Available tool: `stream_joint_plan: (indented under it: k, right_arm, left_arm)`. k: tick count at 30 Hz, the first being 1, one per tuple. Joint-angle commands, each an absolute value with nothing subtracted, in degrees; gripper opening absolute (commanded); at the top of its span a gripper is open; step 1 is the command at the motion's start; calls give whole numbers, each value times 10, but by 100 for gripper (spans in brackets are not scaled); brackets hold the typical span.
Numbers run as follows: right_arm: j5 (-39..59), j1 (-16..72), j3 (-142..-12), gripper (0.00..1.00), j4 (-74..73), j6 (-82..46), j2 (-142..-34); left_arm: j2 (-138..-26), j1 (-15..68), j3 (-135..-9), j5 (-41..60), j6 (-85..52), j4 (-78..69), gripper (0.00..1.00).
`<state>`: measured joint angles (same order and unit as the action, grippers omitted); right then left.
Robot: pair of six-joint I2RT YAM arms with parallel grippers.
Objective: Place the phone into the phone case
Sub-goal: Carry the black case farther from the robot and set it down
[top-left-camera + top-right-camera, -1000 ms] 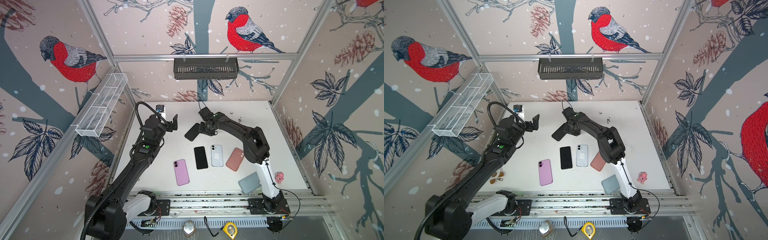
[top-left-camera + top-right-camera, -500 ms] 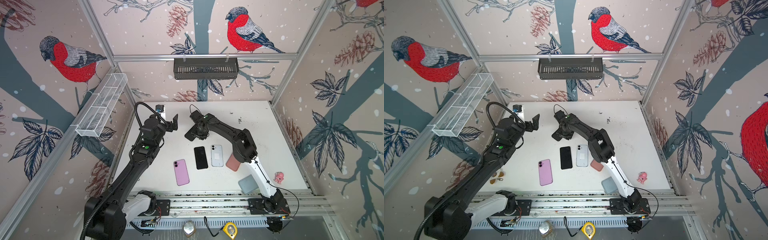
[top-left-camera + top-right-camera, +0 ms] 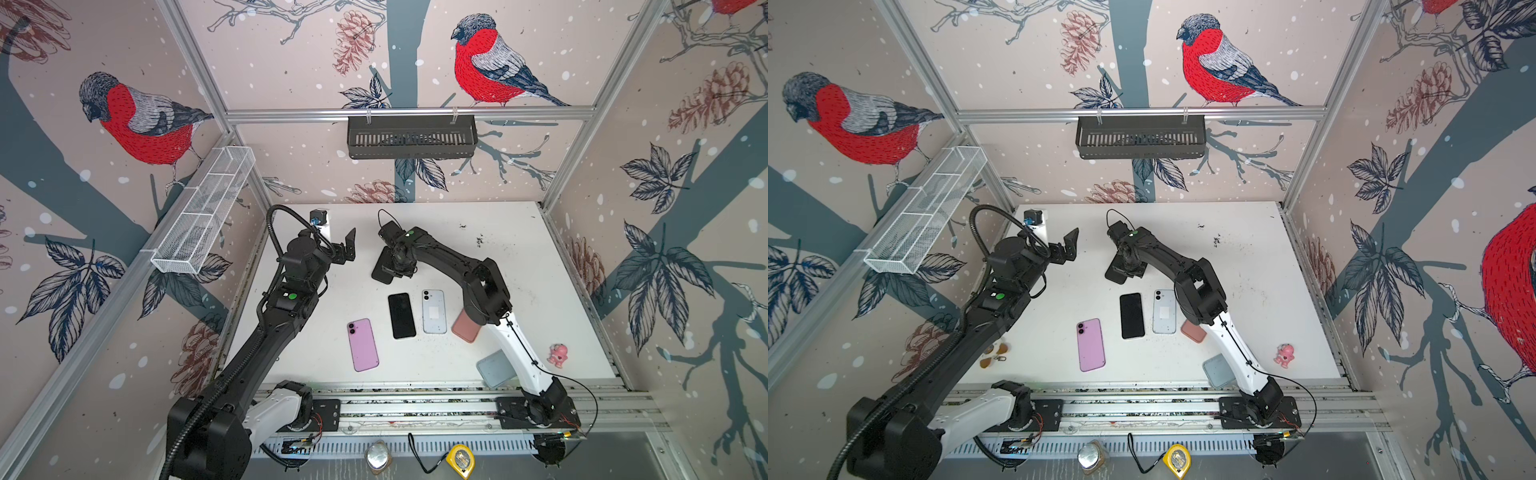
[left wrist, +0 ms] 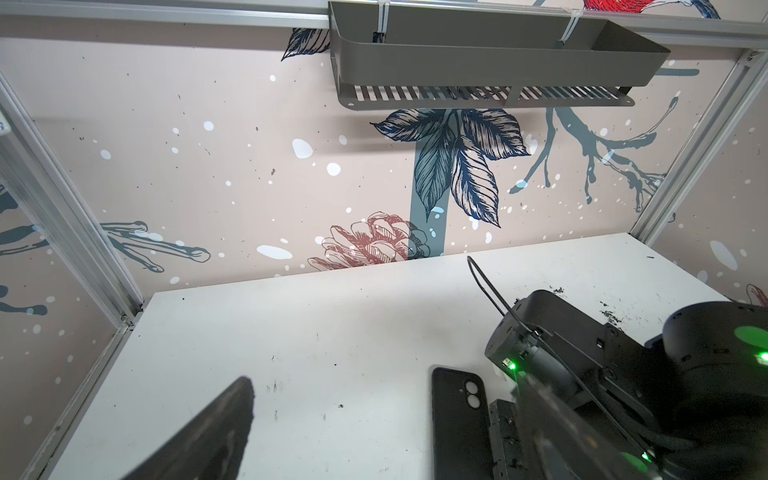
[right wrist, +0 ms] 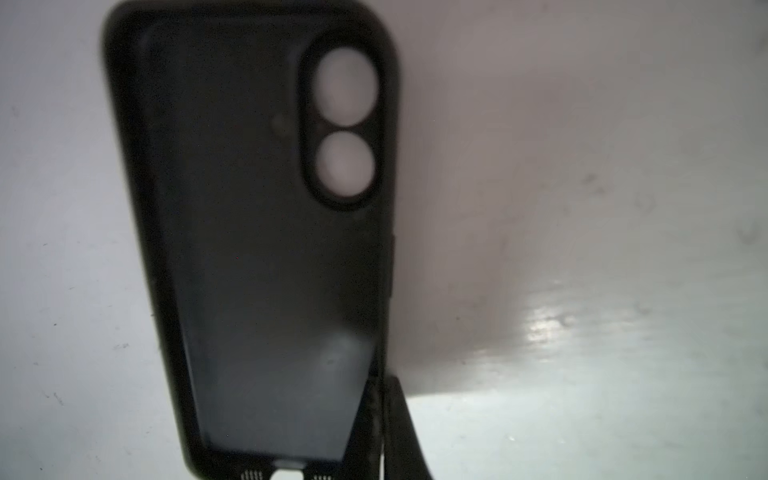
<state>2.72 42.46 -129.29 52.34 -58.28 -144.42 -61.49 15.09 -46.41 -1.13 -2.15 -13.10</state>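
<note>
A black phone case (image 3: 382,270) (image 3: 1116,272) lies at the back middle of the white table (image 3: 519,291). My right gripper (image 3: 401,266) (image 5: 384,386) is shut on the case's (image 5: 257,249) long side wall, one finger inside the rim and one outside. White table shows through its two camera holes. A black phone (image 3: 401,309) lies screen-up in front of it, between a pink phone (image 3: 363,345) and a light blue phone (image 3: 434,311). My left gripper (image 3: 347,249) (image 4: 384,386) hangs open and empty to the left of the case (image 4: 459,419).
A salmon case (image 3: 465,328) and a grey-blue case (image 3: 494,368) lie partly under my right arm. A pink toy (image 3: 557,355) stands at the front right. A black basket (image 3: 411,137) hangs on the back wall, a white wire basket (image 3: 203,216) on the left wall.
My right gripper has shifted left over the black case and its jaws have closed on the case's side wall. The left arm has not moved.
</note>
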Motion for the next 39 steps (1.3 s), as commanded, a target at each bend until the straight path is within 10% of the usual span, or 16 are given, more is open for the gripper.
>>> stream_joint_plan:
  k: [1, 16, 39]
  right_arm:
    - [-2, 413, -1303, 3, 534, -485, -1440]
    - [-137, 410, -1281, 9, 571, -117, -1408]
    - [-29, 404, -1225, 17, 504, -162, -1401]
  left_arm:
    - [-611, 151, -463, -6, -25, -153, 97]
    - [-608, 150, -462, -9, -23, -154, 97]
    - [-613, 150, -462, -13, -19, -151, 97]
